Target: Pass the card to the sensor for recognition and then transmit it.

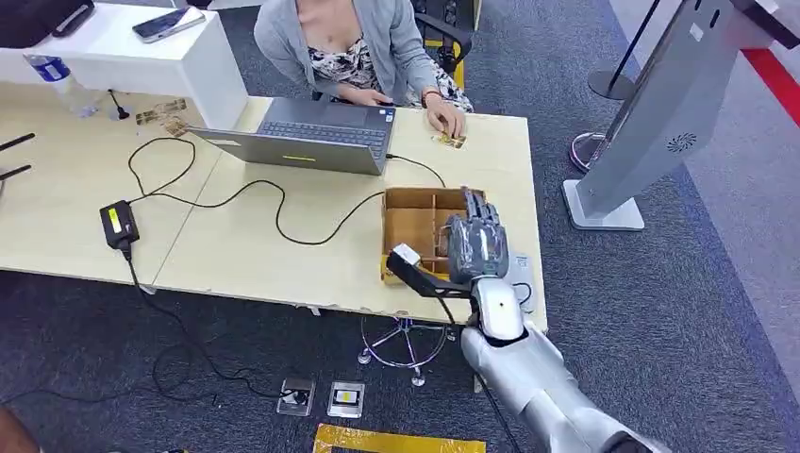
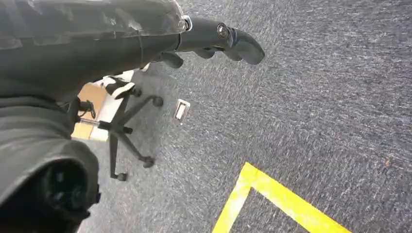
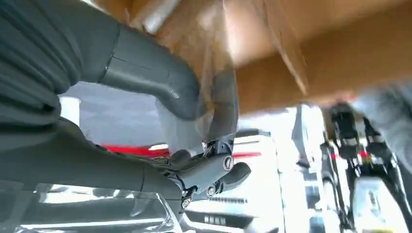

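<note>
- Grey carpet surrounds a pale desk (image 1: 283,245) bearing a cardboard box (image 1: 415,222) at its 4 o'clock corner.
- Right hand (image 1: 476,245) hovers over the box's 3 o'clock edge, nearer than the hanging left hand (image 2: 214,41); I cannot tell whether it grips anything, nor make out a card.
- Left hand's fingers curl on nothing.

Even indoor light is falling on the pale table (image 1: 283,255), casting only soft shadows. The right wrist view is blurring heavily, its bright background washing out; the carpet (image 2: 316,121) is smearing slightly.

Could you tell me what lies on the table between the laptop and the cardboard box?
In the head view, a black cable curves across bare tabletop between the laptop and the cardboard box.
</note>
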You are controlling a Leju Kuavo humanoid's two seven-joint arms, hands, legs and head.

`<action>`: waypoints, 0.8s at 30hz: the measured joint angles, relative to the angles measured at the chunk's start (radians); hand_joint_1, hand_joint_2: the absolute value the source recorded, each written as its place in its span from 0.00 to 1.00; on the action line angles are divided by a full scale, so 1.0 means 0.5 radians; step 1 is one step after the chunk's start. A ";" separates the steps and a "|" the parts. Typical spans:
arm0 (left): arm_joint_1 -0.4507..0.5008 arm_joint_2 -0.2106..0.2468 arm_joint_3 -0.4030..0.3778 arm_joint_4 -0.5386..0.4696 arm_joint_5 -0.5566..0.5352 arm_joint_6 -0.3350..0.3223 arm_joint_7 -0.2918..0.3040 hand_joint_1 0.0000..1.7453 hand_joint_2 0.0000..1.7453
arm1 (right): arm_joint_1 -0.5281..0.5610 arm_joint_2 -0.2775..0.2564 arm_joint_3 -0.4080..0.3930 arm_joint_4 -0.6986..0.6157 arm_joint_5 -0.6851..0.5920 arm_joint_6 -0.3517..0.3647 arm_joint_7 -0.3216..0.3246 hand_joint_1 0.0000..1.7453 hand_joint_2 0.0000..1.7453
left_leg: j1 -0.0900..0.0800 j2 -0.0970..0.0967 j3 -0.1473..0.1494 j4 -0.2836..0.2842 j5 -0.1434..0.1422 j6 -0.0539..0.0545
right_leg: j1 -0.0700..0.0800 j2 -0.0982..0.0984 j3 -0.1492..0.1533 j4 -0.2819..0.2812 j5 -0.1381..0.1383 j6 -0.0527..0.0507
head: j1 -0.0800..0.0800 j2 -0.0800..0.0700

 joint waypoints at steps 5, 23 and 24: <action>0.000 0.002 0.000 0.000 0.008 -0.002 -0.054 0.00 0.00 | -0.154 -0.011 -0.023 -0.146 0.052 0.060 0.028 1.00 1.00 | 0.000 0.000 0.000 0.000 0.001 0.001 | 0.000 -0.001 0.001 0.000 0.000 0.000 | 0.000 0.000; 0.000 0.005 0.000 0.000 -0.001 -0.048 -0.098 0.00 0.00 | -0.411 0.179 -0.085 -0.034 0.123 0.116 0.048 1.00 1.00 | 0.000 0.000 0.000 0.000 0.001 0.001 | 0.000 -0.001 0.000 0.000 0.000 0.000 | 0.001 0.000; 0.000 0.005 0.000 0.000 -0.001 -0.048 -0.098 0.00 0.00 | -0.421 0.189 -0.085 -0.017 0.125 0.119 0.055 1.00 1.00 | 0.000 0.000 0.000 0.000 0.001 0.001 | 0.000 -0.001 0.000 0.000 0.000 0.000 | 0.000 0.000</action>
